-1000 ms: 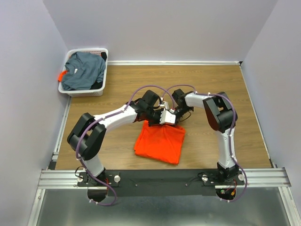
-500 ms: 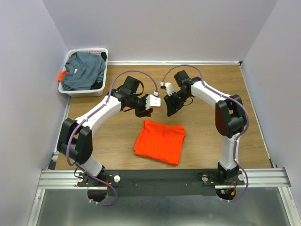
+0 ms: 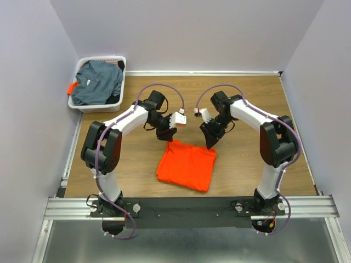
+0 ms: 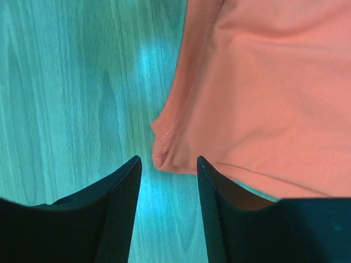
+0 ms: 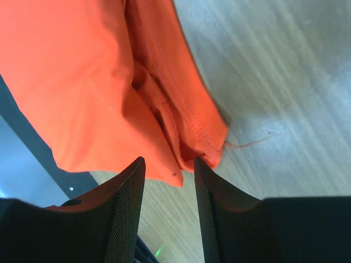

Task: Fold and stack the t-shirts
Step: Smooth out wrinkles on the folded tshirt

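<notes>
The orange t-shirt (image 3: 185, 164) in the middle is soft, matt cloth with stitched hems. The table (image 3: 247, 93) is smooth wood with a faint shine. The basket (image 3: 98, 107) at the upper left is white plastic. The left gripper fingers (image 4: 123, 213) are black with a fine bumpy grid. The rail (image 3: 66, 208) along the bottom is bare metal.

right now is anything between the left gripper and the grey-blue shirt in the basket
Nothing visible lies on the table between them. The left gripper hangs open above the folded orange t-shirt's far corner; the grey-blue t-shirt lies in the white basket, so only its near wall intervenes.
</notes>
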